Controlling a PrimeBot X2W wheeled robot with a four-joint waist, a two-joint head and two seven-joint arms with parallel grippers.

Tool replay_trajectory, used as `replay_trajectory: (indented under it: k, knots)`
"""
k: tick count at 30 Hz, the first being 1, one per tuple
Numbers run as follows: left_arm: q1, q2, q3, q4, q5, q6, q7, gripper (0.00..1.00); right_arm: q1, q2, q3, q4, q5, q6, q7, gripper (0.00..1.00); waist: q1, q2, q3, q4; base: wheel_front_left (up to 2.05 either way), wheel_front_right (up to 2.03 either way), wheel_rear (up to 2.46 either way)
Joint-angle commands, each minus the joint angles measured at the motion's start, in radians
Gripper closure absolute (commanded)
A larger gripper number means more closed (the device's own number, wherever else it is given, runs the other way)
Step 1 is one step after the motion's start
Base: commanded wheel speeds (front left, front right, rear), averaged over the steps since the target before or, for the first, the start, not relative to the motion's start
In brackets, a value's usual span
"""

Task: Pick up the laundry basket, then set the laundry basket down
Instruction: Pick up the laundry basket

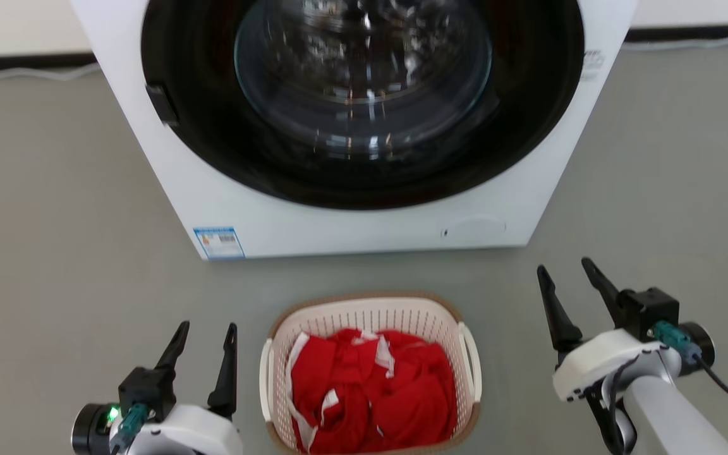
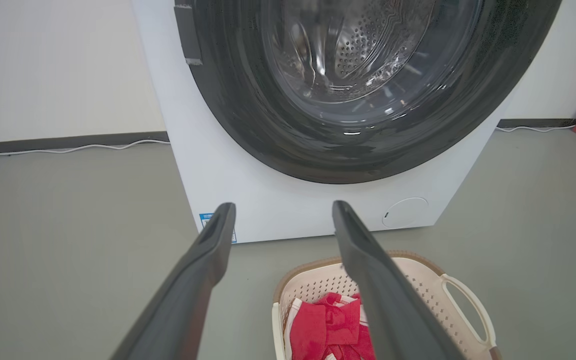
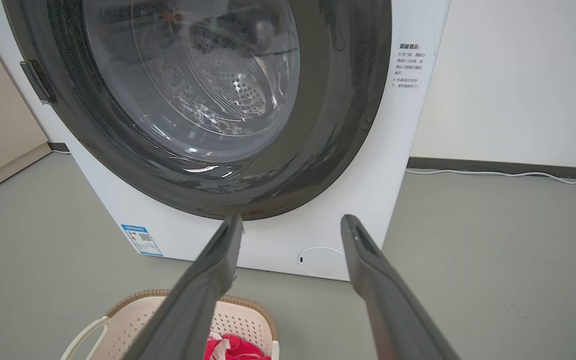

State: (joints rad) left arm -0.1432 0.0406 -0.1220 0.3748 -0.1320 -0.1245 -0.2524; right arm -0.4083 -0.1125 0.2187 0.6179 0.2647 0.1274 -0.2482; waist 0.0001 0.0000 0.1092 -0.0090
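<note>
Basket place: the basket [image 1: 370,316] sits on the floor [image 1: 54,221] in front of the washer [image 1: 351,221], between the two grippers.
Basket way: it stands upright with its open top up. One white handle [image 1: 266,379] faces the left gripper and the other handle [image 1: 470,366] faces the right one.
Long side: the near end is cut off at the bottom of the head view, so I cannot tell which way is longer.
Inside: red clothes [image 1: 370,385] lie in it, below the brown rim.
Left gripper: the left gripper [image 1: 208,327] is beside the basket, not touching it. Its jaws are spread wide and hold nothing.
Right gripper: the right gripper [image 1: 564,265] is farther out to the side, well apart from the basket. Its jaws are spread wide and hold nothing.
Edges: a strip of bare floor lies between the basket's far rim and the washer's bottom edge.
Room: gray floor spreads out on both sides of the washer, back to the wall [image 2: 58,65].
</note>
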Motion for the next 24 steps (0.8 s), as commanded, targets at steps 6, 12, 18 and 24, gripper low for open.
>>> replay_trajectory:
  k: [6,12,18,24]
  knots:
    - [-0.091,0.010,-0.010,-0.024,-0.040,0.001,-0.009,0.00,-0.059,-0.010,0.014,-0.042,-0.008,0.003,-0.014,0.00,0.0000,0.0000,0.137,0.005,0.00,0.00,0.00]
    - [-0.148,0.010,-0.056,-0.025,-0.085,0.021,-0.009,0.00,-0.094,-0.020,0.012,-0.054,-0.014,0.003,-0.014,0.00,0.0000,0.0000,0.244,0.016,0.00,0.00,0.00]
    - [-0.194,0.010,-0.090,-0.024,-0.102,0.036,-0.009,0.00,-0.126,-0.022,0.018,-0.059,-0.016,0.003,-0.014,0.00,0.0000,0.0000,0.324,0.024,0.00,0.00,0.00]
    - [-0.244,0.010,-0.110,-0.023,-0.121,0.043,-0.009,0.00,-0.164,-0.017,0.024,-0.071,-0.019,0.003,-0.014,0.00,0.0000,0.0000,0.413,0.037,0.00,0.00,0.00]
